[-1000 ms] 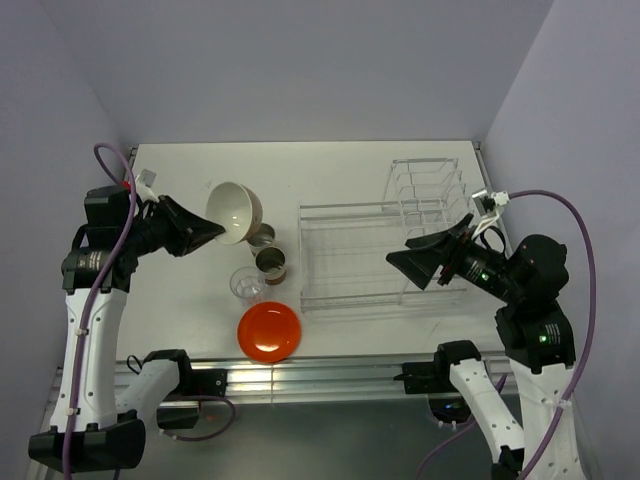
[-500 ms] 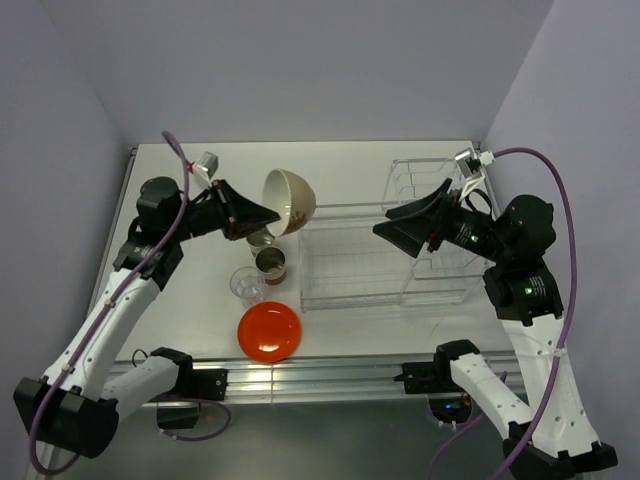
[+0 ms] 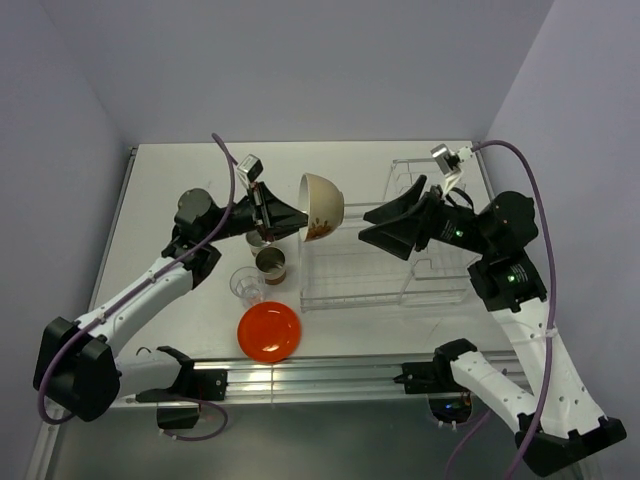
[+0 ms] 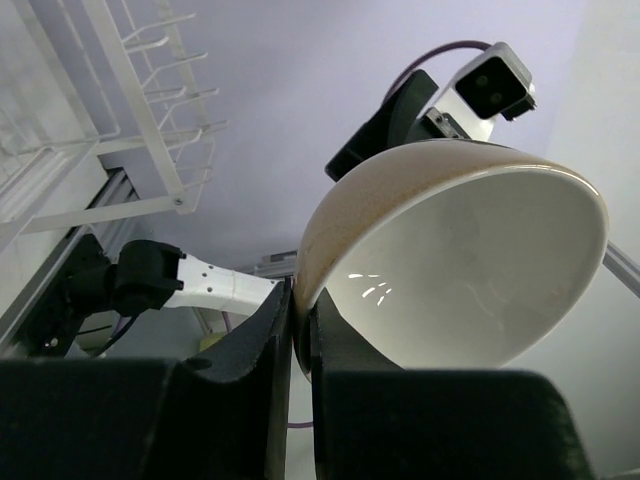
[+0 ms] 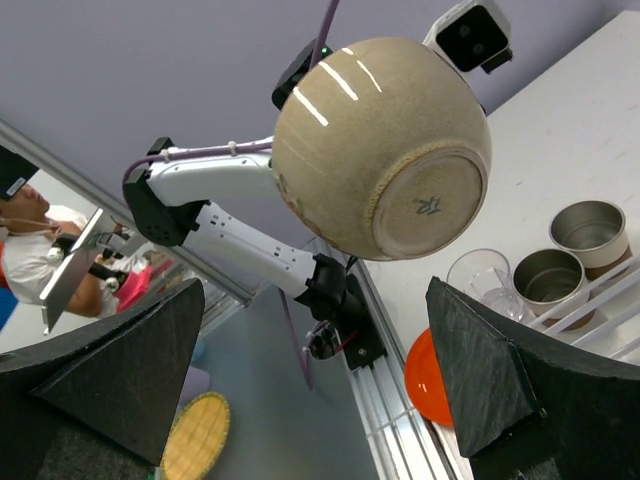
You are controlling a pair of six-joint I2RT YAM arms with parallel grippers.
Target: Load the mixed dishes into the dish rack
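Observation:
My left gripper (image 3: 296, 217) is shut on the rim of the beige bowl (image 3: 323, 205) and holds it in the air at the left edge of the white dish rack (image 3: 380, 255). The bowl (image 4: 450, 260) shows its white inside in the left wrist view and its underside (image 5: 385, 145) in the right wrist view. My right gripper (image 3: 372, 228) is open and empty above the rack, facing the bowl. Two brown cups (image 3: 270, 264), the clear glass (image 3: 247, 285) and the orange-red plate (image 3: 269, 330) stand on the table left of the rack.
The rack's tall plate slots (image 3: 425, 185) stand at the back right. The table's metal front rail (image 3: 320, 375) runs along the near edge. Purple walls close in the table on the left, back and right.
My left gripper has carried the bowl to the right, from over the cups to the rack's left edge. My right gripper has moved left and up, toward the bowl.

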